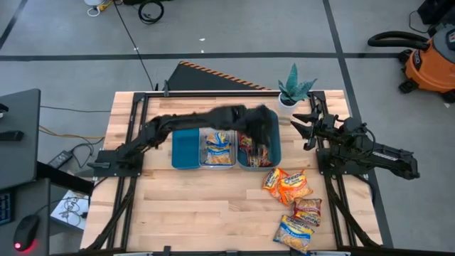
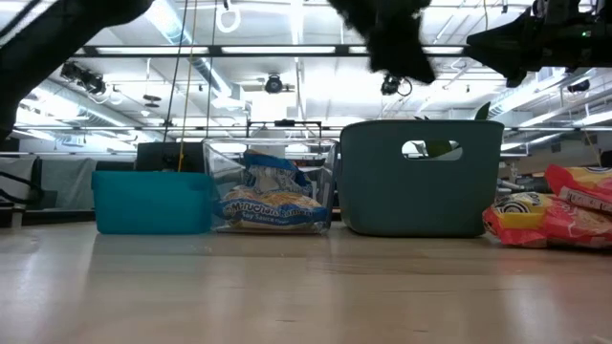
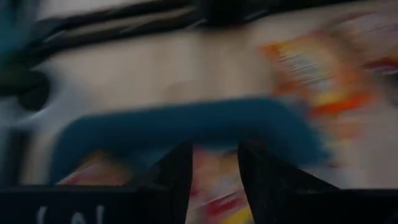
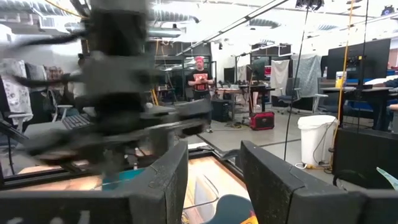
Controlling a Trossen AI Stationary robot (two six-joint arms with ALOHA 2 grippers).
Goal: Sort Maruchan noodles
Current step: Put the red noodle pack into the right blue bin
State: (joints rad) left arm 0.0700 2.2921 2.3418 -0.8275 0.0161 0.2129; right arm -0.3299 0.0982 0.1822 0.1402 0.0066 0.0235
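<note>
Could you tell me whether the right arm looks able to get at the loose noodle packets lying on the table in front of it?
Probably yes: the packets lie uncovered on the right hand's side, outside the bins.

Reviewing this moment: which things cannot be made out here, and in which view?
- Left pincer: high view blurs it above the dark bin; whether it has let go of a packet is unclear.
- Dark bin's contents: low view shows only its wall; the arm covers most from above.
- Packets at the table's right: cut off by the low view's edge.
- Left wrist view: motion blur hides packet print.
</note>
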